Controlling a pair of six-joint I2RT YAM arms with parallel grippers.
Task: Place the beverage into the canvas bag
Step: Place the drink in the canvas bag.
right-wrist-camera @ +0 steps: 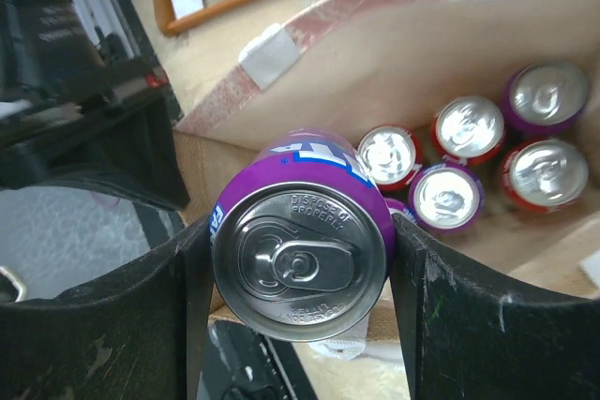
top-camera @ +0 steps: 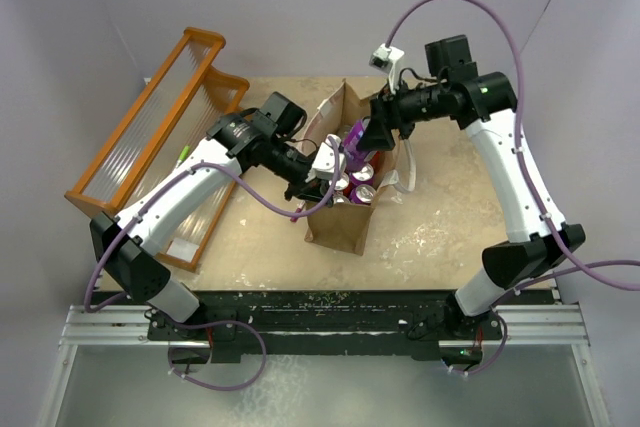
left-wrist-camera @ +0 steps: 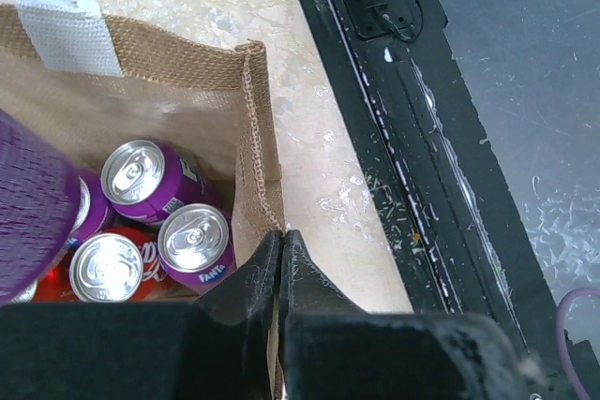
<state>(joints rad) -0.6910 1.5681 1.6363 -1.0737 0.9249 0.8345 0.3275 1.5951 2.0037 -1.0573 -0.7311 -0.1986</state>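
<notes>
Beverage can (right-wrist-camera: 300, 250), purple, lid up, is clamped between the two fingers of the right gripper (right-wrist-camera: 298, 264). It hangs over the open mouth of the canvas bag (right-wrist-camera: 394, 63), not yet inside. The packed cans (right-wrist-camera: 469, 128) stand upright on the bag floor just beyond it. The left gripper (left-wrist-camera: 282, 243) is pinched closed on the bag's side wall, apparently holding the mouth open.

Judgement: lower straight down into the free gap beside the packed cans. Hold the can vertical and clear of the rim. Release only once it is seated.
</notes>
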